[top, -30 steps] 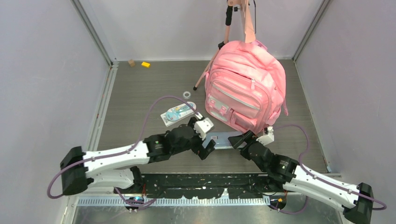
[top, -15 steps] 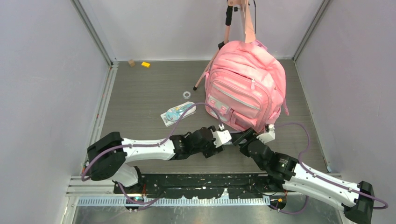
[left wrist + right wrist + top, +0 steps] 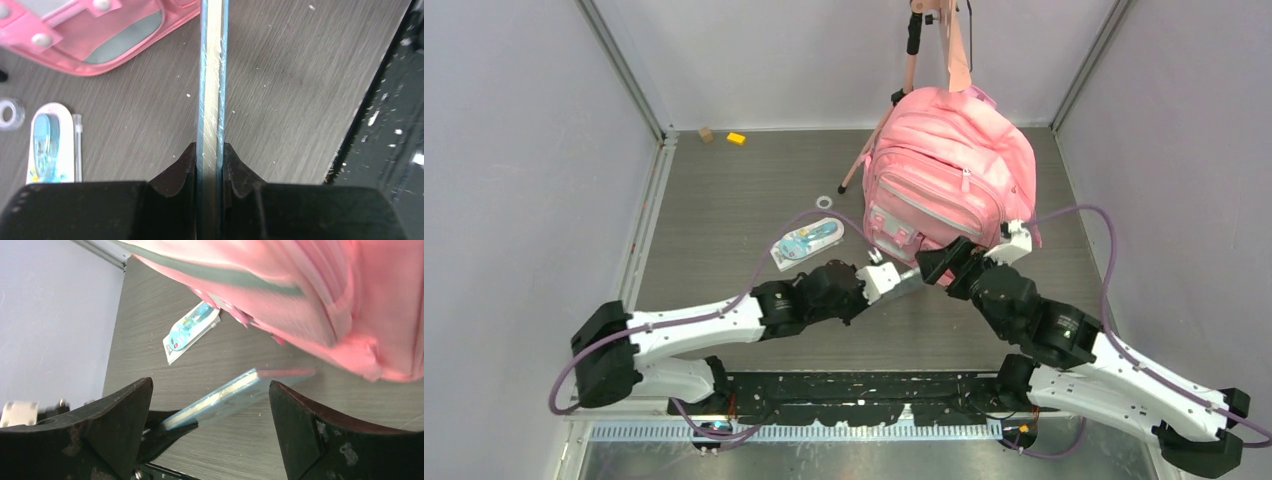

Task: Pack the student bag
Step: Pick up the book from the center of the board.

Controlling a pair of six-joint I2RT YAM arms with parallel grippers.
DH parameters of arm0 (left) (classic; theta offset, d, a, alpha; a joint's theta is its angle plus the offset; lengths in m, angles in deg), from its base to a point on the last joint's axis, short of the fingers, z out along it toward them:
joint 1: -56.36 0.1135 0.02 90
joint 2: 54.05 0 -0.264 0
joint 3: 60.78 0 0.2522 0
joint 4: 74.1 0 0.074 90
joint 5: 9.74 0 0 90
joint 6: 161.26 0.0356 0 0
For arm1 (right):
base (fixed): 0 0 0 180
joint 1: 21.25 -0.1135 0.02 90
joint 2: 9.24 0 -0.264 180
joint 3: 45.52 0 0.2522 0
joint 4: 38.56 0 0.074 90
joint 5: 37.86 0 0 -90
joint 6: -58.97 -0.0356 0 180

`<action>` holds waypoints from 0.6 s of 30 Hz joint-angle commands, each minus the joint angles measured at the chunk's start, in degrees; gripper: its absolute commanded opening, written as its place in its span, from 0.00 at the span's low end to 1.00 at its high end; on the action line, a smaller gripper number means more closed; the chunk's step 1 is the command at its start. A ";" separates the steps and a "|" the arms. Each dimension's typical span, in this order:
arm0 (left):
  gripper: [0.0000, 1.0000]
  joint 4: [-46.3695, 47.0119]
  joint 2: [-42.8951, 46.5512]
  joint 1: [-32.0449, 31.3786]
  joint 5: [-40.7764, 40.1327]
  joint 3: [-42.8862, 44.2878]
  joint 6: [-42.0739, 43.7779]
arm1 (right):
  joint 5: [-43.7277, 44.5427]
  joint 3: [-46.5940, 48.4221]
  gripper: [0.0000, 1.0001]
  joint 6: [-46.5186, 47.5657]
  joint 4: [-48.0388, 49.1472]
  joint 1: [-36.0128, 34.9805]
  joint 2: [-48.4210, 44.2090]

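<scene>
The student bag (image 3: pixel 944 180), a large pink backpack, stands at the back right; its lower front pocket (image 3: pixel 100 30) shows in the left wrist view. My left gripper (image 3: pixel 886 280) is shut on a thin blue-covered book (image 3: pixel 212 75), held edge-on above the table with its far end near the bag's base. The book (image 3: pixel 235 395) also shows in the right wrist view, slanting under the bag (image 3: pixel 310 290). My right gripper (image 3: pixel 939 262) hovers open just in front of the bag's lower edge, its fingers (image 3: pixel 125 415) wide apart and apart from the book.
A blister pack with a blue item (image 3: pixel 805 243) lies left of the bag, with a small clear tape ring (image 3: pixel 824 202) beyond it. A yellow block (image 3: pixel 737 138) and a wooden block (image 3: pixel 706 134) sit at the back wall. A pink tripod (image 3: pixel 911 60) stands behind the bag.
My left gripper reached right to the book and closed on it. My right arm lifted and moved back toward the bag's front, its jaws staying open.
</scene>
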 commanded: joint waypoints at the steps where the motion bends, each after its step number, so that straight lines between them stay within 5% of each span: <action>1: 0.00 -2.35 9.75 6.60 9.92 1.68 -10.10 | -3.47 12.85 0.96 18.77 -6.34 -0.07 3.52; 8: 0.00 -0.05 19.82 26.49 40.24 -0.22 -22.38 | -16.23 38.67 1.00 33.67 -16.77 5.06 21.82; 14: 0.00 14.31 20.73 40.09 57.44 -0.96 -39.64 | -54.67 51.21 1.00 35.86 -10.84 22.72 32.84; 18: 0.00 27.87 21.07 45.69 64.01 -1.99 -49.04 | -62.90 59.55 1.00 38.30 -12.99 26.02 38.55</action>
